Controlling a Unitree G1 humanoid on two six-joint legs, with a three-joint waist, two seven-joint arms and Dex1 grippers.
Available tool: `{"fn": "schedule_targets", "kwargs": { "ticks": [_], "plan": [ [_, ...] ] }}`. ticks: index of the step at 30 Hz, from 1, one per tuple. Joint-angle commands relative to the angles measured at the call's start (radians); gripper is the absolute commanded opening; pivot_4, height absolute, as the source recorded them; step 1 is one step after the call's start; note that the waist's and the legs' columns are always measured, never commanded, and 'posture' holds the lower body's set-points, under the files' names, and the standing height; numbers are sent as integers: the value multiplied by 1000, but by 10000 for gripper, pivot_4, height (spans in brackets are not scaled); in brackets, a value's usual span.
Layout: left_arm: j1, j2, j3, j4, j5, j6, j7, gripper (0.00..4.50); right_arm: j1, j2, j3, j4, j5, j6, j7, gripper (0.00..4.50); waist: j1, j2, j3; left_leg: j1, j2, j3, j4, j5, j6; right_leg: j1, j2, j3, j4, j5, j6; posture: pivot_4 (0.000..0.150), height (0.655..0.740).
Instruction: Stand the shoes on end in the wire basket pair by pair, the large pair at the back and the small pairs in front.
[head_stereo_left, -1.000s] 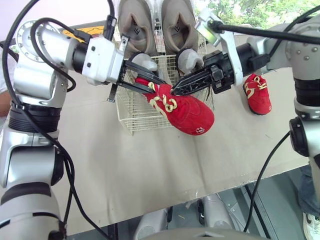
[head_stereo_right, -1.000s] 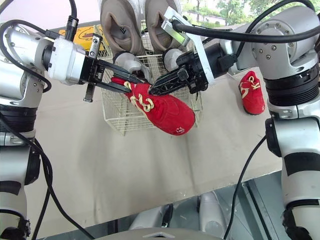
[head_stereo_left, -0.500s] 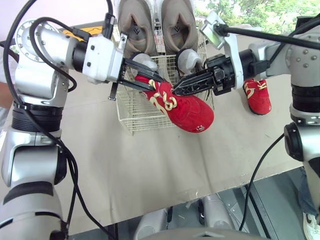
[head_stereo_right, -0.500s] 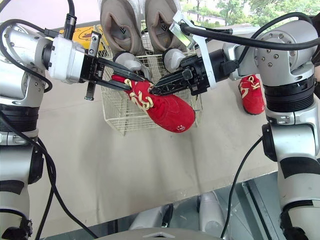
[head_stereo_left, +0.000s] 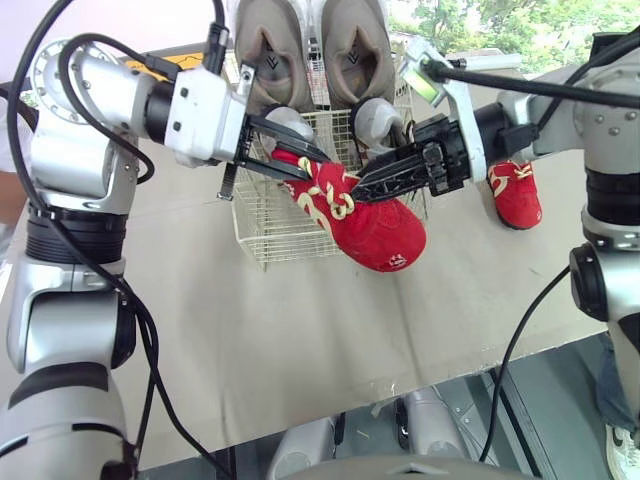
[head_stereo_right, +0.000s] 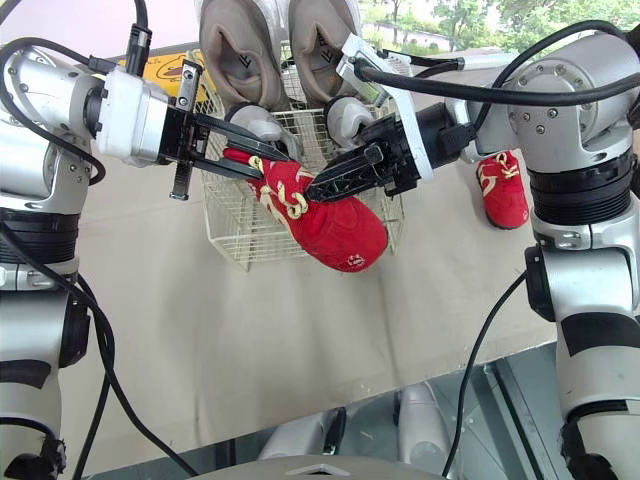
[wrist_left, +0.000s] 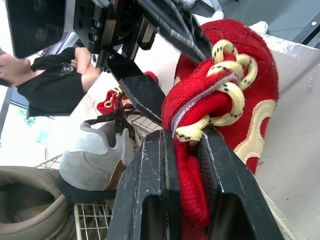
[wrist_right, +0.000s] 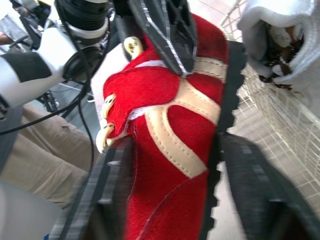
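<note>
Shoe of the moment is the red shoe, yellow-laced, held off the table between both grippers at the front of the basket, its heel end up by the wires and its toe tilted down and out past the basket's front right corner. The left gripper reaches in from the robot's left, and its wrist view shows the two black fingers pinched tight on the red collar just under the knotted laces. The right gripper comes in from the opposite side at the lace area; in its wrist view the jaws straddle the shoe across its width, one finger against the upper and the other by the sole, closing on it. Behind, the tan pair stands on end at the back of the basket, with the grey pair just in front of it. The other red shoe lies on the table well to the right of the basket. A person in a black shirt sits beyond the table.
</note>
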Motion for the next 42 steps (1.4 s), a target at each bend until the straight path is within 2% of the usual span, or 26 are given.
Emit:
{"fn": "schedule_targets", "kwargs": {
  "ticks": [1, 2, 7, 9, 10, 13, 15, 18, 20, 23, 24, 27, 30, 32, 35, 40, 42],
  "plan": [
    [-29, -1, 70, -24, -23, -6, 6, 2777, 5, 14, 12, -22, 15, 30, -2, 3547, 0, 0, 0, 0, 0, 0, 0, 0, 0, 0, 0, 0, 0, 0, 0, 1500, 7400],
    [-28, -2, 71, -25, -22, -6, 7, 2777, 7, 17, 10, -20, 17, 32, -2, 262, 0, 0, 0, 0, 0, 0, 0, 0, 0, 0, 0, 0, 0, 0, 0, 1500, 7400],
    [-11, 13, 77, -37, -35, 37, 12, 2777, 21, 23, -8, -16, 13, 10, -2, 262, 0, 0, 0, 0, 0, 0, 0, 0, 0, 0, 0, 0, 0, 0, 0, 1500, 7400],
    [8, 34, 93, -61, -79, 153, 39, 12790, 31, 19, -24, -23, 15, -4, 1, 0, -3, 0, 0, 0, 0, 0, 0, 0, 0, 0, 0, 0, 0, 0, 0, 1500, 7400],
    [16, 39, 110, -75, -110, 228, 71, 15538, 38, 20, -40, -30, 20, -16, 3, 0, -4, 0, 0, 0, 0, 0, 0, 0, 0, 0, 0, 1, 0, 0, 0, 1500, 7400],
    [33, 95, 193, -105, -290, 628, 198, 29472, 59, 21, -98, -45, 43, -30, 1, 0, -9, 0, 0, 0, 0, 0, 0, 0, 0, 0, 0, 1, 0, 0, 0, 1500, 7400],
    [68, 171, 245, -94, -391, 863, 220, 38244, 72, 26, -143, -52, 64, -25, -6, 0, -14, 0, 0, 0, 0, 0, 0, 0, 0, 0, 0, 1, 1, 0, 0, 1500, 7400],
    [145, 263, 355, -87, -573, 1181, 266, 38244, 110, 47, -196, -86, 73, -47, -45, 0, -17, 0, 0, 3, 0, 0, -1, 0, 0, 0, 2, 2, 2, 0, 0, 1500, 7400],
    [252, 288, 457, -126, -663, 1318, 333, 38244, 142, 72, -242, -118, 86, -54, -83, 0, -18, 0, 0, 3, 0, -1, -1, 0, 0, -1, 3, 2, 2, 0, 0, 1500, 7400],
    [474, 261, 601, -274, -779, 1454, 458, 38244, 185, 118, -302, -169, 112, -64, -134, 0, -16, 1, -1, 4, 0, -1, -2, 0, 0, 0, 3, 3, 1, 0, 0, 1500, 7400],
    [538, 217, 639, -320, -824, 1468, 529, 38244, 193, 135, -318, -177, 118, -65, -158, 0, -13, 1, -1, 4, 0, -1, -1, 0, 0, 0, 2, 5, 2, 0, 0, 1500, 7400],
    [677, 74, 669, -419, -1070, 1430, 813, 38244, 217, 178, -341, -208, 128, -84, -213, 0, -2, 1, -1, 4, 0, -2, -1, 0, 0, 0, 3, 6, 1, 1, -1, 1500, 7400],
    [751, 12, 649, -504, -1176, 1354, 983, 38244, 219, 204, -357, -212, 140, -81, -252, 0, 3, 0, -1, 4, 0, -2, -1, 0, 0, 1, 2, 6, 1, 3, -1, 1500, 7400],
    [764, -72, 613, -525, -1267, 1243, 1153, 38244, 222, 216, -361, -226, 155, -84, -272, 0, 9, 1, -2, 5, -1, -1, -1, 0, 0, 1, 2, 7, 1, 3, -1, 1500, 7400],
    [778, -137, 571, -562, -1304, 1152, 1292, 38244, 231, 231, -374, -243, 178, -86, -304, 0, 18, 2, -2, 6, -1, 1, -1, 0, 0, 1, 2, 10, 1, 3, -1, 1500, 7400],
    [780, -193, 501, -616, -1315, 1051, 1414, 38244, 250, 249, -388, -263, 214, -87, -360, 0, 18, 2, -2, 6, -1, 2, -1, 0, 0, 1, 3, 12, 1, 4, -1, 1500, 7400],
    [771, -228, 466, -630, -1308, 1009, 1457, 33149, 263, 263, -396, -280, 232, -90, -385, 0, 18, 2, -3, 6, -1, 3, -1, 0, 0, 1, 3, 12, 1, 4, -1, 1500, 7400]
  ]
}}
